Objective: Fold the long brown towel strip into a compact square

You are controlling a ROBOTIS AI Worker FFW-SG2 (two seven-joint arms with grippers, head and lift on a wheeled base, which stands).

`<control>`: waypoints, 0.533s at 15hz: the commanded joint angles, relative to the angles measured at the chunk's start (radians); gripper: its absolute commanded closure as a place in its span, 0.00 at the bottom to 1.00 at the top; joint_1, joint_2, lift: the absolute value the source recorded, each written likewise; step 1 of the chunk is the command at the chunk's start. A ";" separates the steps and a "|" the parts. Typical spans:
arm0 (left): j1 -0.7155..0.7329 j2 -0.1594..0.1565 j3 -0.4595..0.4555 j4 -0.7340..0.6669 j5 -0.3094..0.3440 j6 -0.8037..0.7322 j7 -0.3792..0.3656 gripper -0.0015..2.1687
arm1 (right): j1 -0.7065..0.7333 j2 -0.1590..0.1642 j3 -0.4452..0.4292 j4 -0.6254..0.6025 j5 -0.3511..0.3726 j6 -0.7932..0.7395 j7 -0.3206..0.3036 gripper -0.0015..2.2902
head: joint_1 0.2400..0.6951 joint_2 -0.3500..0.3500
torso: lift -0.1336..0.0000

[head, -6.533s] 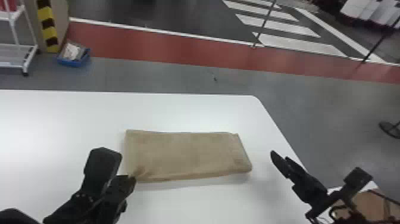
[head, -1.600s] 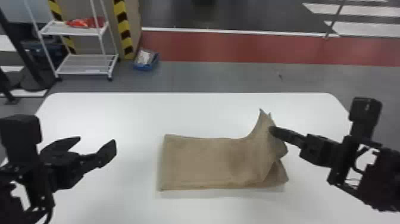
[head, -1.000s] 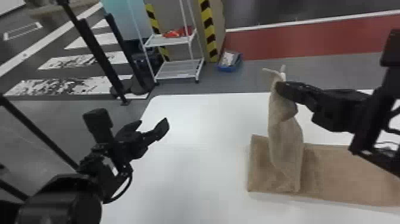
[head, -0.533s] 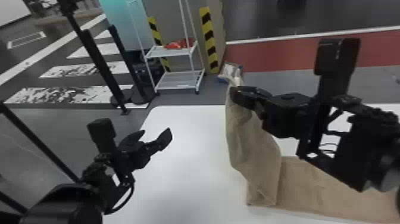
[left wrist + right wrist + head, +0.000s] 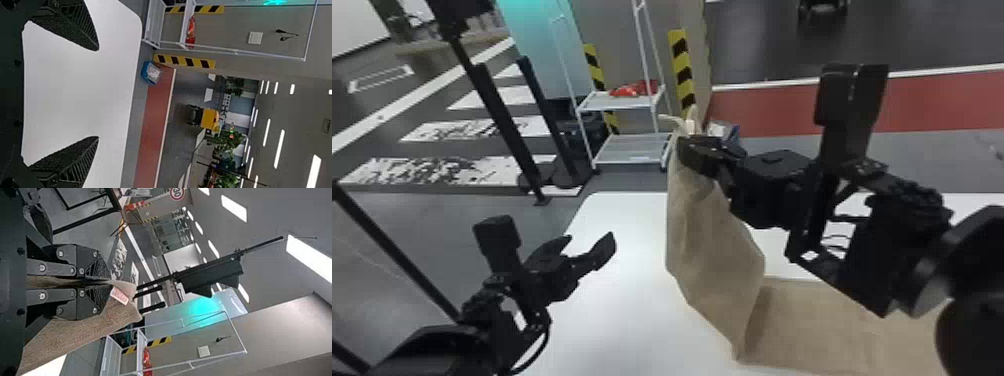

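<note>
While pinching 1 end of towel strip [image 5: 709, 240] above white table [image 5: 627, 310] with right gripper [image 5: 688, 146], held left gripper [image 5: 591, 238] spread, well apart from it.

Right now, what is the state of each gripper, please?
Left gripper: open, empty, above the white table.
Right gripper: jaws closed on the brown towel strip.

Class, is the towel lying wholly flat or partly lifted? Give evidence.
Partly lifted: one end of the towel hangs from the right pincer, while the rest lies on the table.
</note>
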 commanded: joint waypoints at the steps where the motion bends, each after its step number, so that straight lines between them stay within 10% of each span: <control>1: -0.010 0.000 0.000 0.010 0.002 -0.005 -0.006 0.04 | -0.003 0.004 0.007 0.031 -0.040 -0.037 0.016 0.46 | 0.77 1.00 | 0.07; 8: -0.019 -0.001 -0.007 0.021 0.009 -0.008 -0.018 0.04 | 0.026 0.004 -0.039 0.068 -0.059 -0.034 0.090 0.46 | 0.76 1.00 | 0.07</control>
